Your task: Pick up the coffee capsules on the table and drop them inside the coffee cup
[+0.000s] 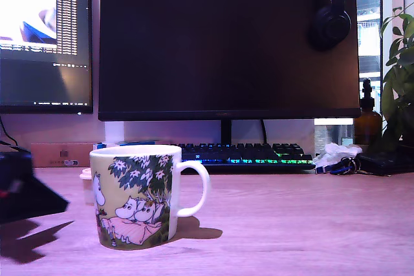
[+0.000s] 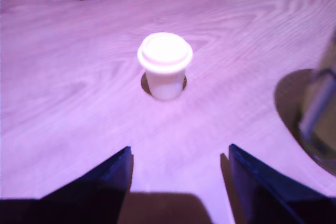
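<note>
Tool (image 2: 178,182) released, nothing between jaws; whitish capsule (image 2: 165,65) upright on surface (image 2: 63,87) just ahead, centred; cup (image 1: 136,195) off to one side.

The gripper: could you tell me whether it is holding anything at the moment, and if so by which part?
Nothing is held. The gripper is open and empty; a whitish capsule stands on the table ahead of its fingers, untouched.

1. We see a backlit keyboard (image 1: 246,154) well beyond the gripper, under a dark monitor (image 1: 226,40).
2. Headphones (image 1: 331,17), a brown bottle (image 1: 367,121) and a plant (image 1: 398,75) sit farther off.
</note>
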`<state>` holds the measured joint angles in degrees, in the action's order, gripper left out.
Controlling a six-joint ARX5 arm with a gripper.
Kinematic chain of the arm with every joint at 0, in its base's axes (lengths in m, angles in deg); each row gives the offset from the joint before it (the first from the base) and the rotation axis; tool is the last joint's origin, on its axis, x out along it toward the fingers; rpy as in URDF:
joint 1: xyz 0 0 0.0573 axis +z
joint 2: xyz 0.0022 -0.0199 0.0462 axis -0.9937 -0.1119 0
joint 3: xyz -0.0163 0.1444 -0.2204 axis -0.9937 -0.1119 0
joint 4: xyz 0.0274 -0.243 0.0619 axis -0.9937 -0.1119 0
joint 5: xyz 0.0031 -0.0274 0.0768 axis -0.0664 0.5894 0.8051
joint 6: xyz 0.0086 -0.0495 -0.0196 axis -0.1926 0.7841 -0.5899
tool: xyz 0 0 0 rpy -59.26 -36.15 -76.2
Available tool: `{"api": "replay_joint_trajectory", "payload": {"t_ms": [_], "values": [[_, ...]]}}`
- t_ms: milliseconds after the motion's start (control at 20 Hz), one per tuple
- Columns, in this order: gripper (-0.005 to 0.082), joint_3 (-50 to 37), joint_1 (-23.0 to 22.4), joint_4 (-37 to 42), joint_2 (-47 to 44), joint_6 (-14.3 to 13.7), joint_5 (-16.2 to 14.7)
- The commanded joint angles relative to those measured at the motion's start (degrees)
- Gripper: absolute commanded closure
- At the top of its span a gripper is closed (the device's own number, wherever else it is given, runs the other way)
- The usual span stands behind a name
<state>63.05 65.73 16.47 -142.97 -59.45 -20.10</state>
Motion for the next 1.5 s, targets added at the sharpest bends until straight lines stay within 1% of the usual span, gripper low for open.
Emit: {"api": "replay_joint_trajectory", "payload": {"t_ms": [0,100,200,250,450,700,950,1050,1100,1200,1300,1350,1450], "values": [[0.0233,0.92,0.11,2.03,-2.58,-0.50,-0.46],[0.0234,1.75,0.11,4.02,-5.44,-0.63,-0.55],[0.0233,2.91,0.11,5.38,-7.76,-1.01,-1.42],[0.0234,3.58,0.11,5.66,-8.70,-1.57,-2.25],[0.0234,5.99,0.11,6.14,-12.13,-1.60,-3.50],[0.0234,9.81,0.11,6.01,-15.10,-1.95,-3.50],[0.0237,13.57,0.11,5.99,-19.85,-1.95,-4.94],[0.0240,14.73,0.11,5.95,-21.05,-1.92,-4.94],[0.0255,15.12,0.11,5.92,-21.20,-1.92,-4.94],[0.0322,15.74,0.11,5.92,-21.20,-1.92,-4.94],[0.0371,16.06,0.11,5.90,-21.20,-1.92,-4.94],[0.0415,16.06,0.11,5.86,-21.20,-1.92,-4.94],[0.0552,16.06,0.11,5.44,-21.20,-1.92,-4.96]]}}
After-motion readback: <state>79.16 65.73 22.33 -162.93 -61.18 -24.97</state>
